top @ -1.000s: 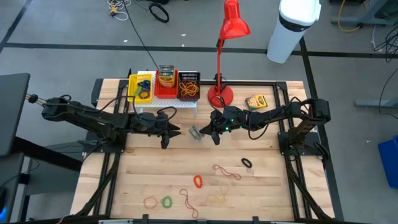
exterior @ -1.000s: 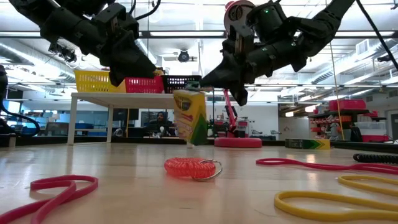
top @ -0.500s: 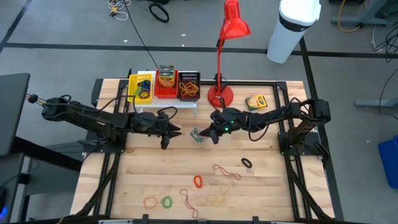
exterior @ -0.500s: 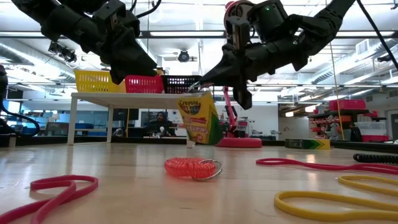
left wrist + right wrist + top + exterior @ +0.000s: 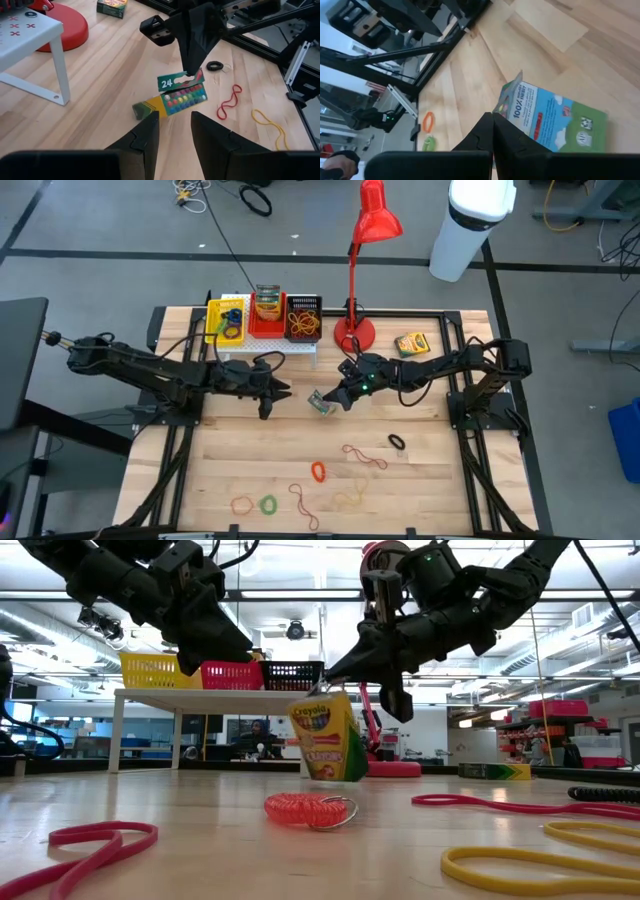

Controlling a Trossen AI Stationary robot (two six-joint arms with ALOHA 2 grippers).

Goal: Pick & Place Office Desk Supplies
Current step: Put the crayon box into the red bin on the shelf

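A green-and-yellow crayon box hangs tilted at the table's middle, my right gripper shut on it from above. Its lower end is close over the wood; whether it touches, I cannot tell. My left gripper stands open just left of the box, level with it, with nothing between its fingers. A second crayon box lies flat at the far right. Rubber-band loops lie on the near half of the table. My right gripper pinches the box's flat hang tab at its top end between its two fingers. The fingers slant down from the table's right side. The box hangs below them, tilted, its printed front toward the near edge.
A white perforated rack with yellow, red and black baskets stands at the far left. A red desk lamp stands beside it. A red coil and a black loop lie among the bands on the near wood.
My right gripper has rolled about its own pointing line without shifting place. The crayon box in it has turned about: a second ago its narrow side faced the near edge, now its printed front does.
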